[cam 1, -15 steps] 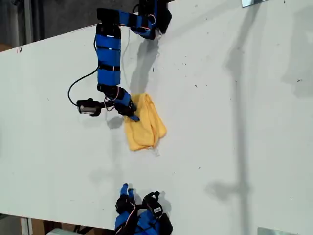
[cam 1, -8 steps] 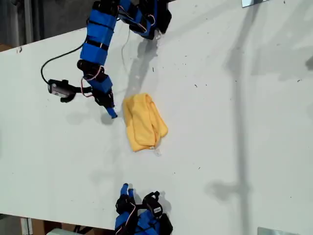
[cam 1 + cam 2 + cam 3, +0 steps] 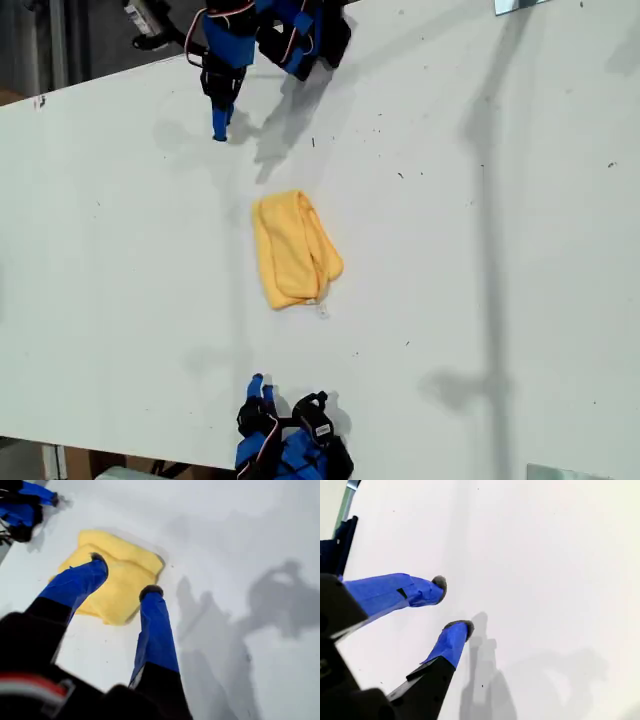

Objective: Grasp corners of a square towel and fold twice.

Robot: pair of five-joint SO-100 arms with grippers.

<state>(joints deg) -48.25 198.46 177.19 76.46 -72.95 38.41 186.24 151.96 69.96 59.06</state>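
Observation:
The towel is a yellow cloth lying folded in a small oblong bundle on the white table, with nothing touching it. My first gripper hangs raised near the exterior view's top edge, well clear of the towel. In the first wrist view my first gripper is open and empty, and the towel lies beyond the fingertips. My second gripper rests low by the exterior view's bottom edge. My second gripper is open over bare table. The towel's corners are tucked in its folds.
Metal brackets sit at the exterior view's top right and bottom right. A small white tag pokes from the towel's lower end. The table's far edge runs just behind the first arm's base.
My first gripper has drawn back from the towel's upper corner on the exterior view's left, toward that view's top edge. The towel stays put. The second arm has not moved.

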